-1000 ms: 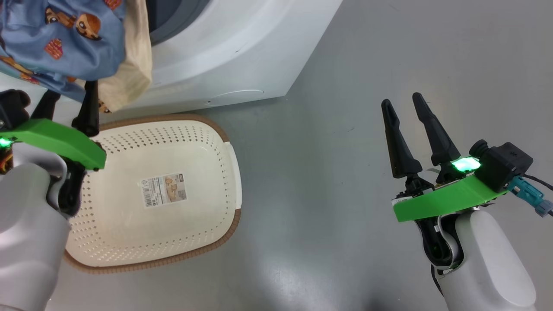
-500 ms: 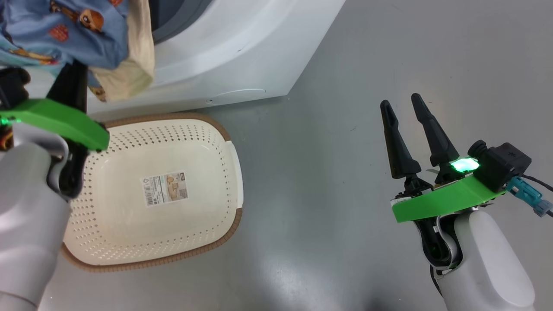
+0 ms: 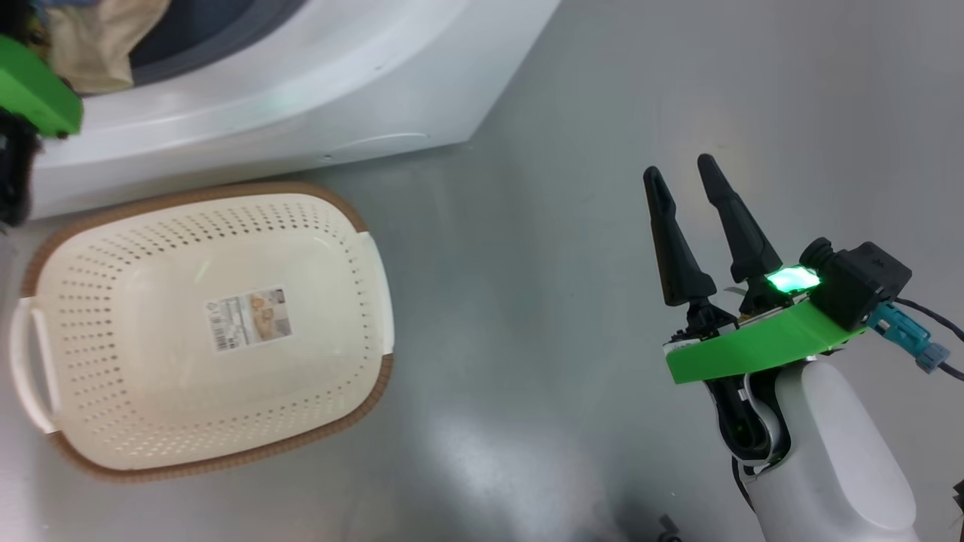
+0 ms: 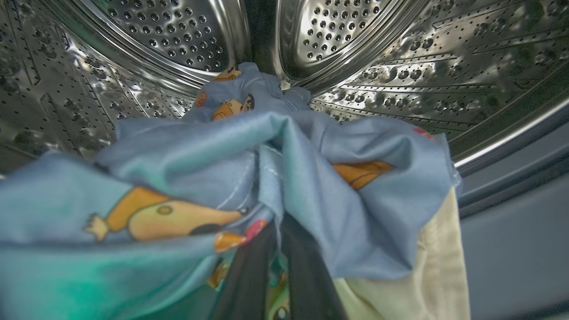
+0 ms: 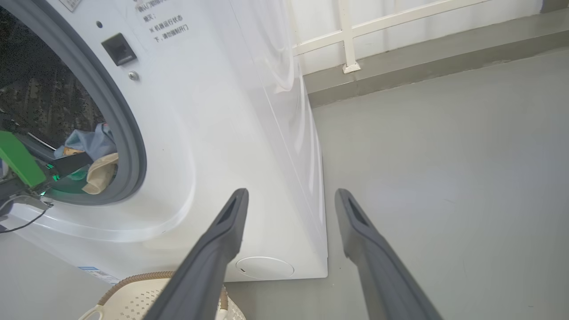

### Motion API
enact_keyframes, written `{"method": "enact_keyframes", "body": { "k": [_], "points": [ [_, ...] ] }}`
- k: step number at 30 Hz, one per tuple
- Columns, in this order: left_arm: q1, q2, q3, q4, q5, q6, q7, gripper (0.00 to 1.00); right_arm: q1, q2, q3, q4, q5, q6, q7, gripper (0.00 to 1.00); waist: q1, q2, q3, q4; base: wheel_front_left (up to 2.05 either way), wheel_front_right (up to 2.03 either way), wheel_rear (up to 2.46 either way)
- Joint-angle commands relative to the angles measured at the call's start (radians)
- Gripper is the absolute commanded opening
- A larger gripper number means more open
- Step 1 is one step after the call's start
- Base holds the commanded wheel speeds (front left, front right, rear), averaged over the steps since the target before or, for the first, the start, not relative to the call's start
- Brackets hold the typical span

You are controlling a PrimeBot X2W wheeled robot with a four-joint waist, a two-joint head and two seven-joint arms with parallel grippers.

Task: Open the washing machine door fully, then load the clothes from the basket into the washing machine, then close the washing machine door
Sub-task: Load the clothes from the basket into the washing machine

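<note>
The blue bear-printed clothes (image 4: 249, 178) are hanging inside the perforated steel drum (image 4: 178, 40) of the big white front-loading washing machine (image 5: 249, 133), pinched in the closed left pincer (image 4: 278, 271), while the right pincer (image 3: 678, 167) is hovering open above the grey floor (image 3: 527, 226). The cream-white perforated plastic basket (image 3: 324, 248) is sitting emptied beside the machine, so loading is looking nearly done, leaving release and door-closing. The basket's sticker (image 3: 248, 319) and the machine's Chinese lettering (image 5: 166, 26) are proving too small to read.

Black pincer (image 3: 678, 166), green bracket (image 3: 753, 354), white forearm (image 3: 828, 452)
</note>
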Motion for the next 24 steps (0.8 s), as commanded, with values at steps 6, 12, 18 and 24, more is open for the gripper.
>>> {"method": "enact_keyframes", "body": {
  "k": [6,12,18,24],
  "points": [
    [-0.16,0.05,-0.014,0.075,0.046,-0.003,-0.006,0.0,-0.007,0.014,0.025,-0.035,0.006,0.006,-0.005,1.0,0.0,0.0,0.064,-0.072,0.0,0.0,0.0],
    [-0.252,0.057,-0.035,0.119,0.084,-0.003,-0.063,0.0,-0.012,0.018,0.041,-0.038,0.009,0.006,-0.005,1.0,0.0,0.0,0.089,-0.107,0.0,0.0,0.0],
    [-0.302,0.063,-0.001,0.108,0.106,0.025,-0.114,0.0,-0.007,0.019,0.034,-0.042,0.004,0.006,-0.005,1.0,0.0,0.0,0.107,-0.114,0.0,0.0,0.0],
    [-0.268,0.023,-0.003,0.186,0.102,0.024,-0.087,1.0,-0.008,0.019,0.04,-0.034,0.008,0.006,-0.005,1.0,0.0,0.0,0.084,-0.108,0.0,0.0,0.0]
  ]
}}
